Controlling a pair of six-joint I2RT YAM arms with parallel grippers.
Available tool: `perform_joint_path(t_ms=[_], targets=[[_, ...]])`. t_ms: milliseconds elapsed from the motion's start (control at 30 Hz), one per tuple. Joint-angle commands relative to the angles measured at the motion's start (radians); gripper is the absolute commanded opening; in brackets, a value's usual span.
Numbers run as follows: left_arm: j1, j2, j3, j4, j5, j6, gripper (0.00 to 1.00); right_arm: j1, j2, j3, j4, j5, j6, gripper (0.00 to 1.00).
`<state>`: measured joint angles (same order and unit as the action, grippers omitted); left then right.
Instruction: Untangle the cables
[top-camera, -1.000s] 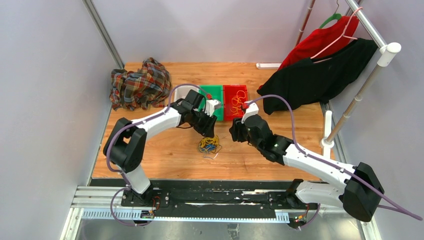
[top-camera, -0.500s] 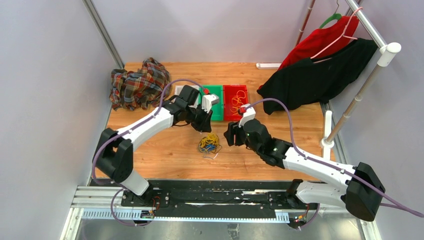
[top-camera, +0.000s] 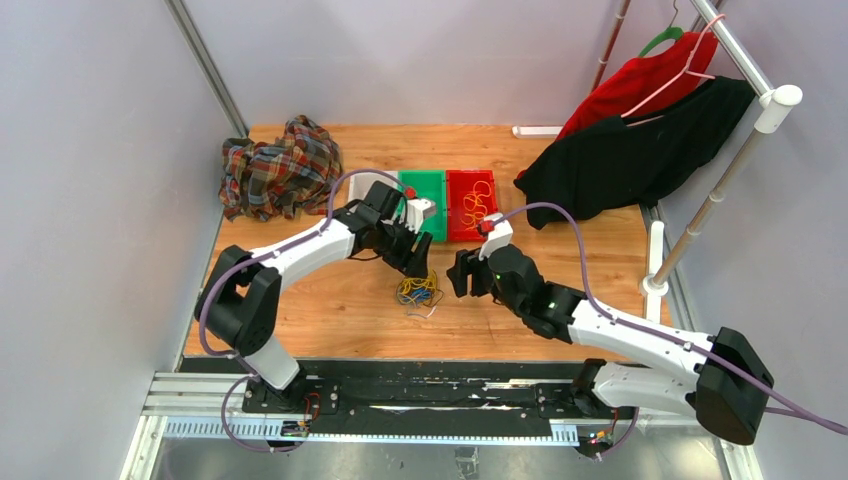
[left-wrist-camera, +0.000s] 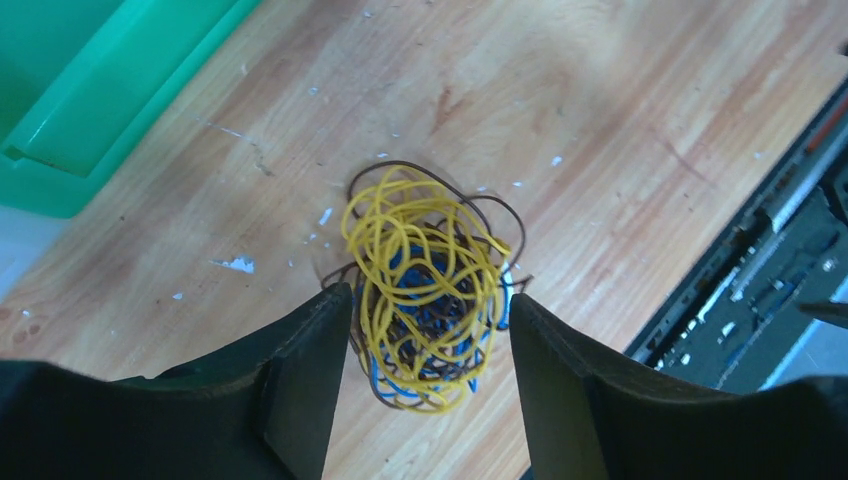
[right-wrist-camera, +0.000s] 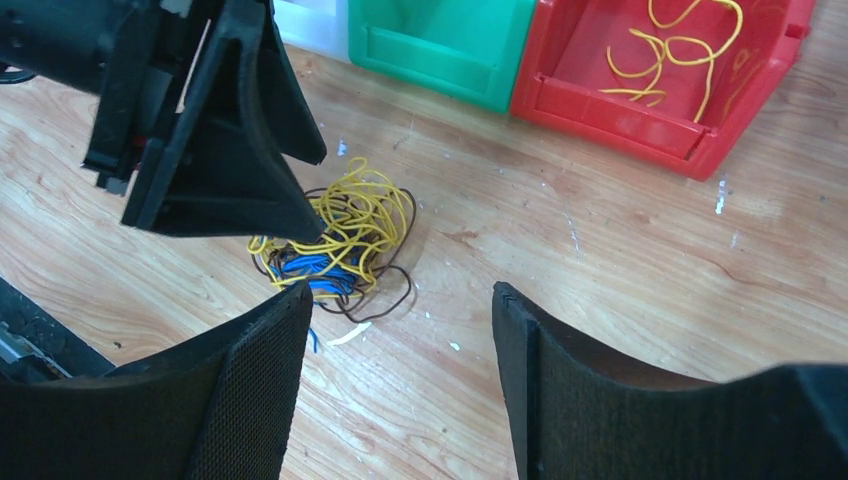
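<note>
Tangled cables of thin yellow, blue and dark brown wire (left-wrist-camera: 425, 290) are seen bunched on the wooden surface (top-camera: 330, 310), near the green plastic bin (top-camera: 425, 181) and the red plastic bin (top-camera: 458, 229), in which loose yellow wire is laid. The left hand (top-camera: 417, 264) is held spread over the bunch, one finger to either side. The right hand (right-wrist-camera: 400, 290) is likewise spread, nothing pinched, just beside the bunch.

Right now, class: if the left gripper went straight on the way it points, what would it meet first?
The left gripper, open, points at the tangled cables; it would likely meet that bundle first, then the wooden table. How far off is unclear.
</note>
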<state>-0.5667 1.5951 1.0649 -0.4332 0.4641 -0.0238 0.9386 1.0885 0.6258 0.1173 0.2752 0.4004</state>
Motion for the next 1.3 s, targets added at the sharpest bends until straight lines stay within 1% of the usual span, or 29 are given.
perform_joint_path(t_ms=[0, 100, 267, 367, 500, 600, 700, 733, 933, 1033, 1100, 1267], targets=[[-0.013, 0.041, 0.013, 0.076, -0.051, -0.044, 0.63, 0.014, -0.039, -0.033, 0.005, 0.045, 0.011, 0.65], [-0.013, 0.061, 0.022, 0.100, -0.034, -0.060, 0.59, 0.015, -0.046, -0.043, 0.007, 0.040, 0.011, 0.63], [-0.014, 0.086, 0.016, 0.127, -0.021, -0.059, 0.46, 0.015, -0.042, -0.046, 0.008, 0.038, 0.007, 0.60], [-0.013, 0.094, 0.011, 0.135, -0.013, -0.055, 0.40, 0.014, -0.037, -0.046, 0.006, 0.041, 0.004, 0.57], [-0.013, 0.091, 0.011, 0.113, -0.013, -0.030, 0.31, 0.014, -0.039, -0.037, 0.003, 0.046, -0.020, 0.54], [-0.013, 0.068, 0.010, 0.092, -0.018, -0.007, 0.20, 0.014, -0.039, -0.026, 0.004, 0.050, -0.035, 0.54], [-0.013, 0.036, 0.019, 0.052, -0.027, 0.024, 0.04, 0.014, -0.028, -0.012, 0.006, 0.048, -0.040, 0.54], [-0.013, 0.025, 0.027, 0.032, -0.027, 0.038, 0.01, 0.014, -0.022, -0.010, 0.008, 0.043, -0.040, 0.54], [-0.014, -0.058, 0.091, -0.119, 0.041, 0.127, 0.01, 0.014, 0.014, 0.013, 0.039, -0.032, -0.026, 0.57], [-0.013, -0.120, 0.104, -0.177, 0.103, 0.152, 0.01, 0.014, 0.031, 0.032, 0.056, -0.071, -0.019, 0.63], [-0.014, -0.162, 0.116, -0.214, 0.146, 0.158, 0.01, 0.014, 0.036, 0.052, 0.063, -0.103, -0.015, 0.71], [-0.013, -0.255, 0.149, -0.303, 0.228, 0.163, 0.01, 0.016, 0.072, 0.110, 0.080, -0.180, -0.009, 0.73]])
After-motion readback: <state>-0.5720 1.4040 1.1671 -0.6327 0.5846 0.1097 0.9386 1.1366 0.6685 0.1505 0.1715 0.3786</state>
